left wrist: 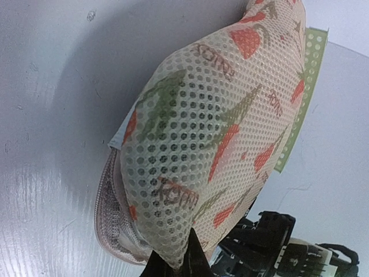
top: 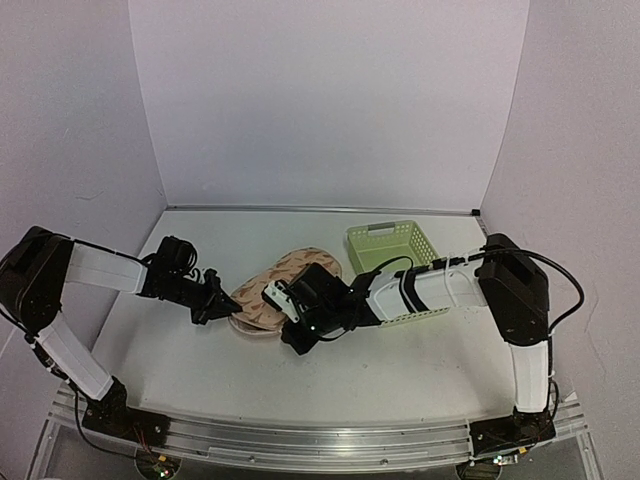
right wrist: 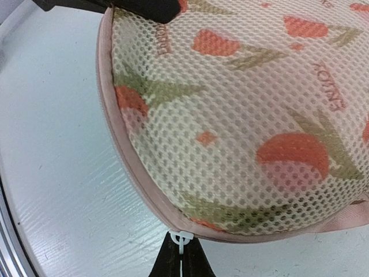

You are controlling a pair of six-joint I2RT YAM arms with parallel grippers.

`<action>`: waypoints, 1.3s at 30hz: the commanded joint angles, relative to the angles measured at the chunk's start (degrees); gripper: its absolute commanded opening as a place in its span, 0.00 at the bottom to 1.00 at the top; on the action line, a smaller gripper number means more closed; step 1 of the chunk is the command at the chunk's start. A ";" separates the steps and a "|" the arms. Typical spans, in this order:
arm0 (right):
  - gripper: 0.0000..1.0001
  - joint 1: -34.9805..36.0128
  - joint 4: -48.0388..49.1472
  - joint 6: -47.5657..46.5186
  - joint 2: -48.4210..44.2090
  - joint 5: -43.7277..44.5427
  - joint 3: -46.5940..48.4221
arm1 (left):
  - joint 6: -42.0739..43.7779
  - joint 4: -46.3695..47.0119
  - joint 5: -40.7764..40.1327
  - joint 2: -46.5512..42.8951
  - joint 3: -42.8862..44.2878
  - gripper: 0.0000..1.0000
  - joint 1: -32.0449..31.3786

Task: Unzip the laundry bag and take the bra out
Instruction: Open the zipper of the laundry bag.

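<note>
The laundry bag [top: 272,288] lies at mid-table, a beige mesh case with orange and green prints and a pink zipper band. My left gripper [top: 222,304] is shut on the bag's left end, and a fold of its mesh [left wrist: 173,190] is pinched between the dark fingertips [left wrist: 196,259]. My right gripper [top: 284,324] is at the bag's near edge, shut on the white zipper pull [right wrist: 183,241] on the pink zipper band [right wrist: 124,156]. The bag's domed side [right wrist: 248,115] fills the right wrist view. The bra is hidden.
A pale green mesh basket [top: 392,252] stands right behind the bag's far end, and its edge [left wrist: 305,86] shows past the bag in the left wrist view. The right arm's black and white wrist [left wrist: 282,248] sits close beside the bag. White walls enclose the table.
</note>
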 commanded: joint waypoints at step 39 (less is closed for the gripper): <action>0.00 -1.22 -3.05 0.64 6.33 -2.55 15.78 | 27.55 -25.29 -3.43 7.37 23.34 0.04 14.67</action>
